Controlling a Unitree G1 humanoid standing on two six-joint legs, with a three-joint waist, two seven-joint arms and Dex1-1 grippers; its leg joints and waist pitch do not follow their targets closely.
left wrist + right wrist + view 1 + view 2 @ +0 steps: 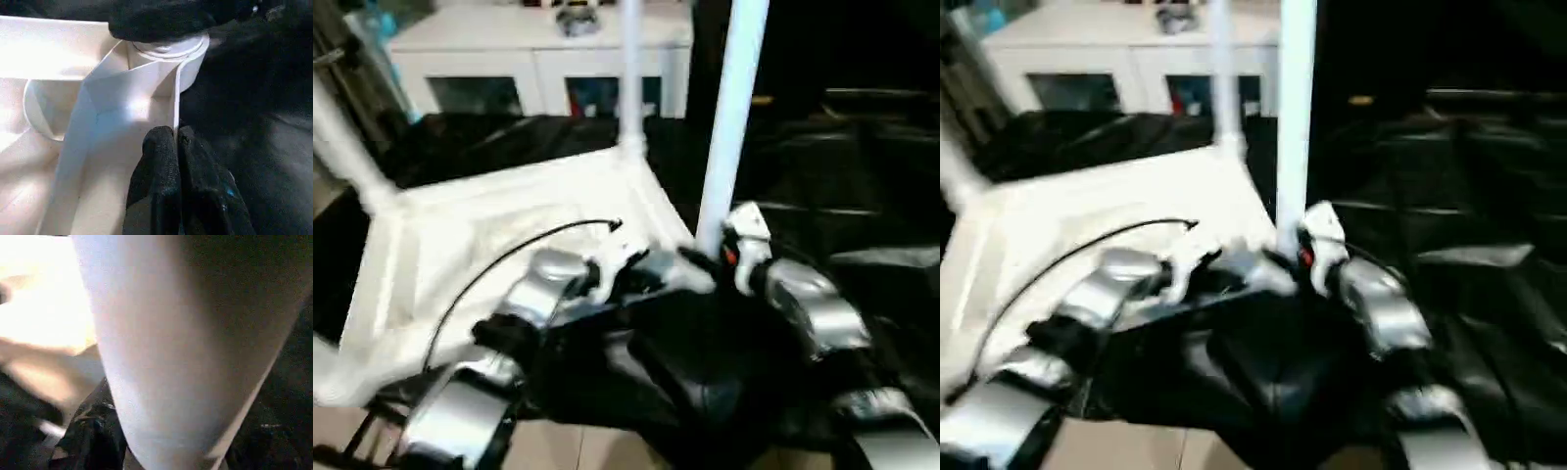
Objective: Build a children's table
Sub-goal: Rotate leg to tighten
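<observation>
We see the tabletop lying underside up on the black-draped counter. Our left gripper pinches its rim wall beside the corner socket, jaws nearly closed. Our right gripper meets the upright leg; its jaws we cannot tell.

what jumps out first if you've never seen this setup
The upside-down white tabletop on the black-draped work table catches the eye, with white legs standing up from its corners. The nearest leg rises at the near right corner, with the right tool at its base. The left tool, shut, rests at the tabletop's rim beside that corner socket.
</observation>
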